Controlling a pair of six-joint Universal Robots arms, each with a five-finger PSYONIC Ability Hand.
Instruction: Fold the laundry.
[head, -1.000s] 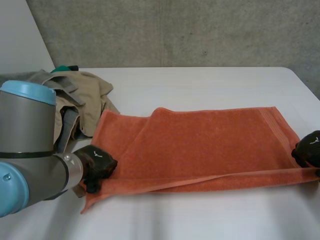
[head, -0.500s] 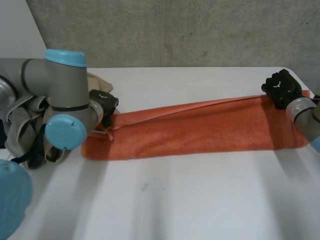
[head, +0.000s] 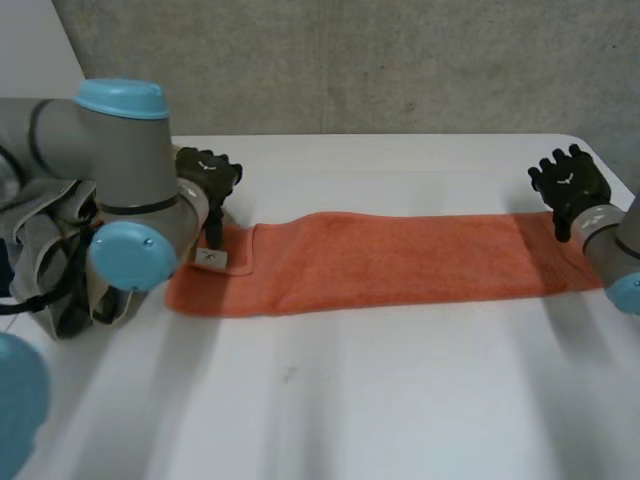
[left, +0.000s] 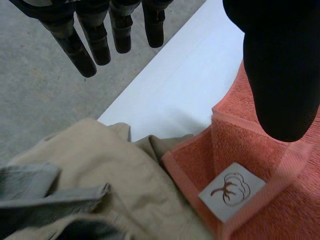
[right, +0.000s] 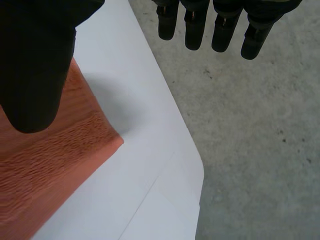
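White table (head: 400, 400) with an orange towel (head: 400, 265) lying flat on it, folded into a long strip. Beige clothes (left: 85, 165) touch its left end. Left hand (head: 207, 180) and right hand (head: 568, 185) hover at opposite ends, fingers spread, holding nothing. Small white label (head: 211, 259) near the left one.

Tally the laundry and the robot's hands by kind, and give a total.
Towel: 1
Heap of clothes: 1
Hands: 2, the left hand and the right hand
Total: 4
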